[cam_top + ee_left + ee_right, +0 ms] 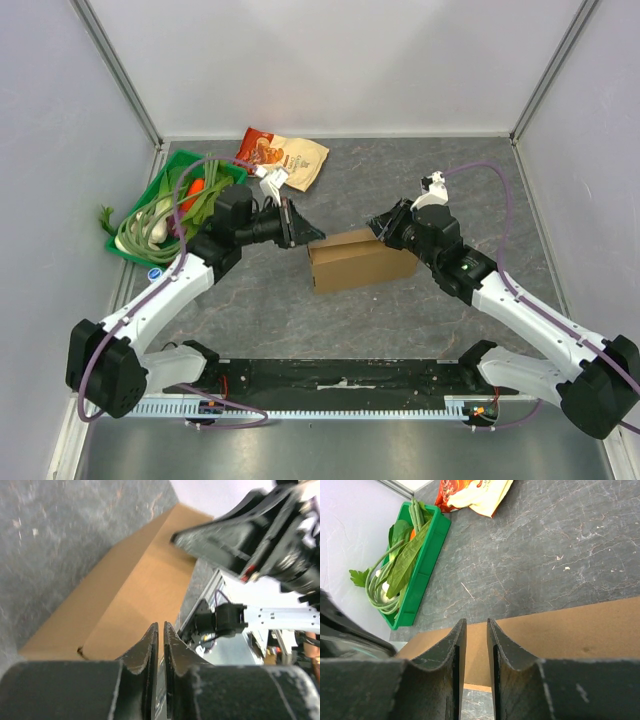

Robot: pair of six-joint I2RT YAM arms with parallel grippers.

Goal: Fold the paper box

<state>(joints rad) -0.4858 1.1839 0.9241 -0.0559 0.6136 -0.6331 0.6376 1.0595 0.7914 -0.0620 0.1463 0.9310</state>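
The paper box (362,260) is a plain brown, rectangular box lying mid-table, its lid not yet fully shut. It also shows in the left wrist view (135,595) and the right wrist view (570,630). My left gripper (312,235) hovers at the box's left end, just above its top. Its jaws (161,625) are shut with only a hairline gap and hold nothing. My right gripper (378,222) is at the box's far right corner, above the top face. Its jaws (476,622) stand a narrow gap apart with nothing between them.
A green tray (150,205) of vegetables sits at the far left and also shows in the right wrist view (427,555). A cream-and-red snack bag (285,158) lies at the back. White walls enclose the table on three sides.
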